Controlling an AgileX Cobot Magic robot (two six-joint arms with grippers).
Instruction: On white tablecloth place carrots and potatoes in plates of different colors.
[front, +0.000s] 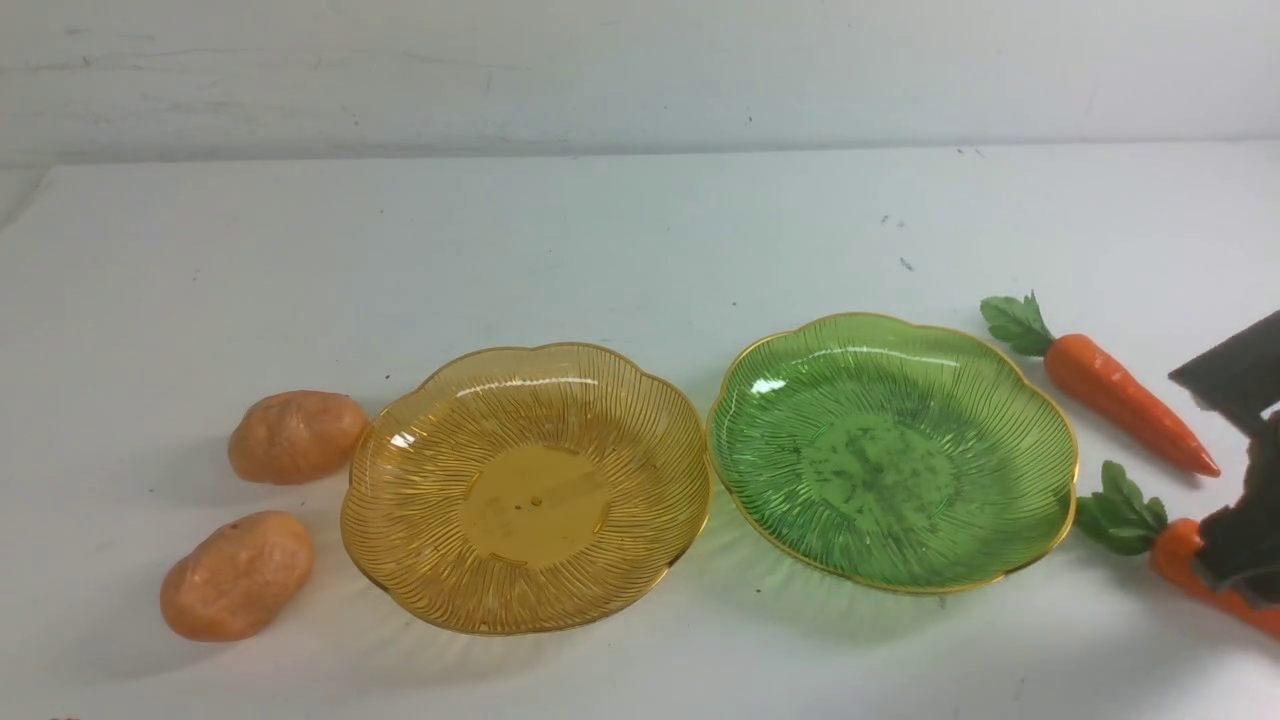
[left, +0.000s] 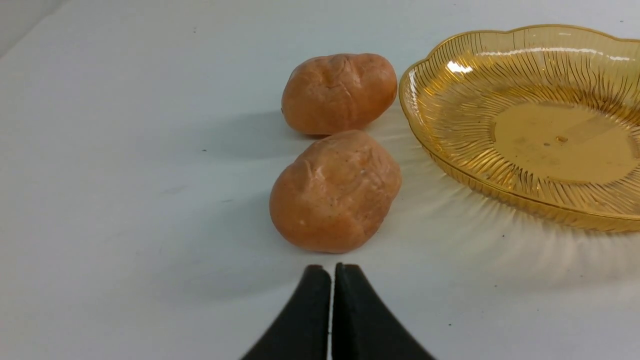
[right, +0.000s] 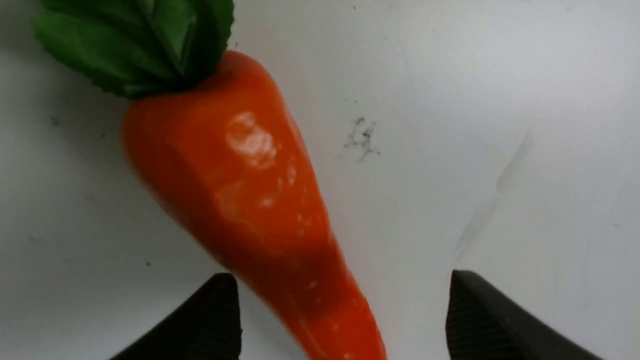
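In the front view, the worktop (front: 150, 260) wears a white cloth (front: 640, 230). The two plates sit mid-worktop, side by side and almost touching. The amber plate (front: 530, 500) is toward the left edge and the green plate (front: 890, 450) toward the right, and both are empty. The potatoes lie between the amber plate and the left edge. The far potato (front: 297, 436) is just beside that plate's rim, and the near potato (front: 237, 574) is closer to our edge. The carrots lie by the right edge with their leaves toward the green plate. The far carrot (front: 1125, 400) is in full view, while the near carrot (front: 1175, 550) is partly hidden under the right fingers (front: 1245, 540). Nothing is placed yet, so we judge the first pick to be in hand.

In the left wrist view, the left fingers (left: 310, 310) are pressed together and hold nothing. They sit well above the cloth, just short of the near potato, with the amber plate off to one side.

In the right wrist view, the right fingers stand spread, one on either side of the near carrot's tapering half. The carrot lies flat on the cloth between them, nearer one finger, and is not pinched.

Next, we think, the right fingers must close on this carrot, lift it and carry it over a rim, and the green plate is closest. The skin is glossy and tapered, so a pinch may slide toward the tip. A hold on the thicker part looks safer to us. The potatoes then belong in the amber plate.
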